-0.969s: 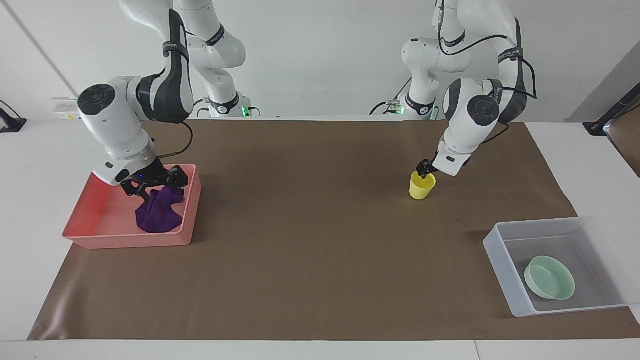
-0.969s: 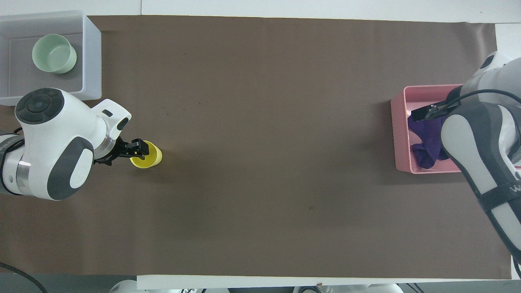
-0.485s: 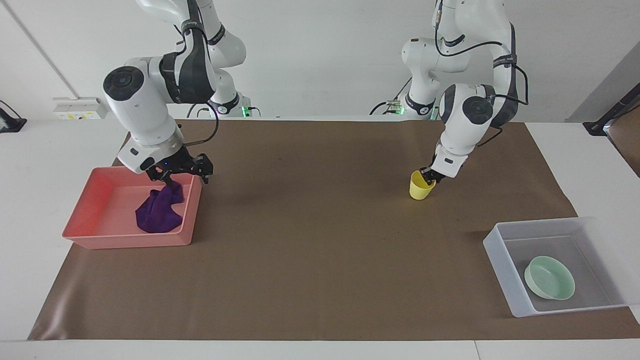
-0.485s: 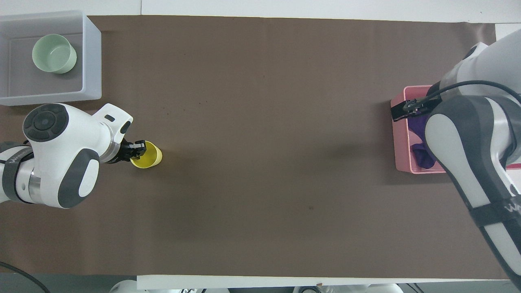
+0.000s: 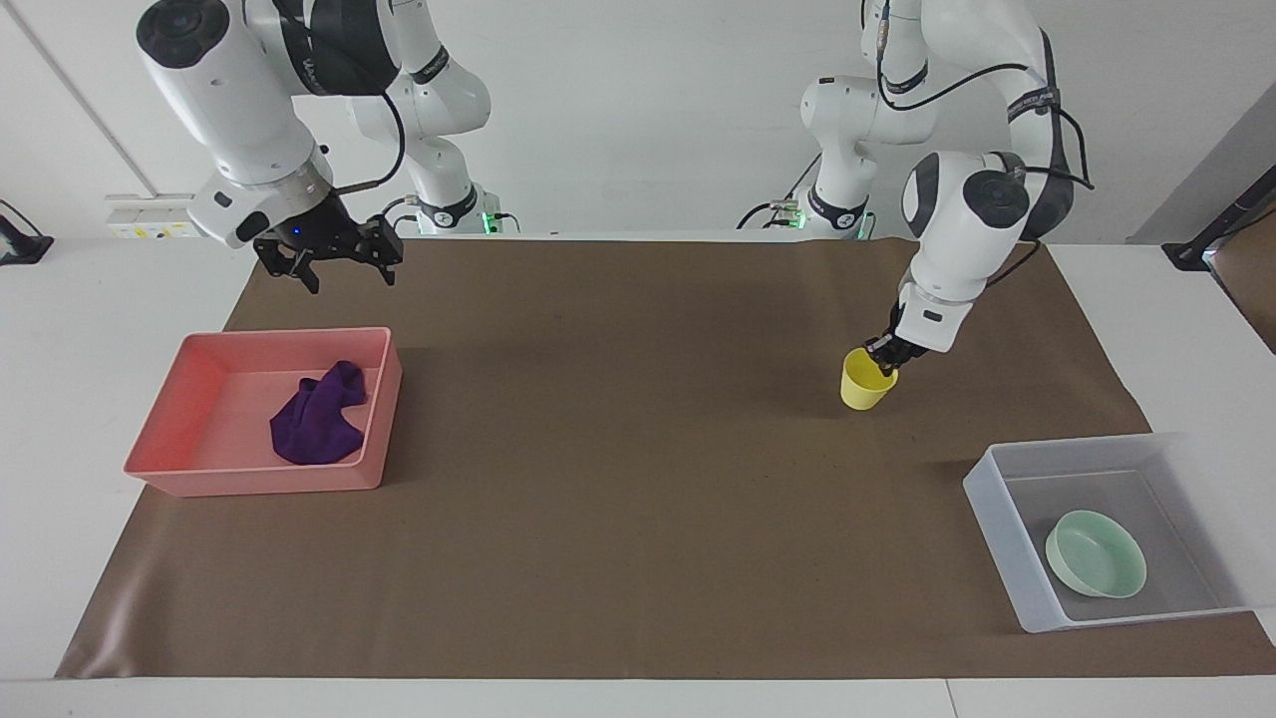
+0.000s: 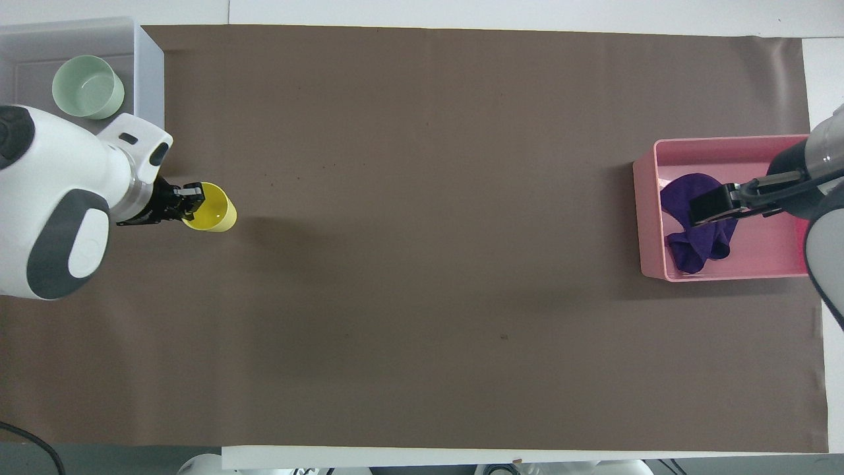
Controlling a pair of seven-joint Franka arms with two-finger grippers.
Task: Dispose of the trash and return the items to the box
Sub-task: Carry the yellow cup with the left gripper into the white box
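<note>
My left gripper [image 5: 883,361] is shut on the rim of the yellow cup [image 5: 865,385] and holds it low over the brown mat, between the mat's middle and the box; both also show in the overhead view, gripper [image 6: 188,198] and cup [image 6: 212,212]. The mint-green bowl [image 5: 1097,554] lies in the translucent box [image 5: 997,514], seen from overhead as bowl [image 6: 88,86] in box [image 6: 150,79]. The purple rag [image 5: 317,421] lies crumpled in the pink tray [image 5: 249,485]. My right gripper [image 5: 351,282] is open and empty, raised high above the tray; from overhead it [image 6: 715,206] covers part of the rag [image 6: 692,247].
The pink tray [image 6: 646,211] sits at the right arm's end of the mat, the box at the left arm's end, farther from the robots. A brown mat [image 5: 618,479] covers the table between them.
My right gripper rose out of the pink tray and drew back toward its base. My left gripper carried the yellow cup toward the box.
</note>
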